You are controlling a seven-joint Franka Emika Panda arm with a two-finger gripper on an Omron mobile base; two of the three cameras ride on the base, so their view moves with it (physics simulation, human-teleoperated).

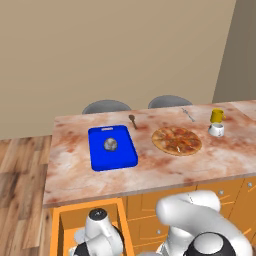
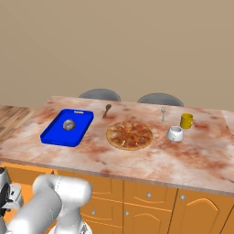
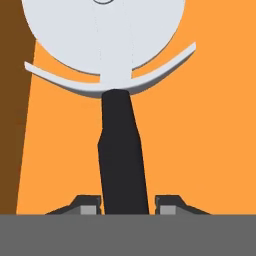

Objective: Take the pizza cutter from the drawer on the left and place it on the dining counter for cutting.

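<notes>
In the hand view the pizza cutter (image 3: pixel 122 150) lies on the orange floor of the drawer (image 3: pixel 205 140), its round silver blade at the top and its black stick handle running down between my fingertips. My gripper (image 3: pixel 127 205) is open around that handle, one finger to each side. In the left base view the drawer (image 1: pixel 57 225) stands pulled out under the left end of the dining counter (image 1: pixel 150 172), and my hand reaches down into it. The pinkish marbled dining counter (image 2: pixel 160 164) stretches across the right base view.
On the counter lie a blue cutting board (image 1: pixel 125 150) bearing a small grey round thing, a wooden spoon (image 1: pixel 132 120), a pizza (image 1: pixel 176 140), a thin silver utensil (image 1: pixel 188 114), a yellow cup (image 1: pixel 217 116) and a white bowl (image 1: pixel 216 130). Two grey chairs (image 1: pixel 106 106) stand behind.
</notes>
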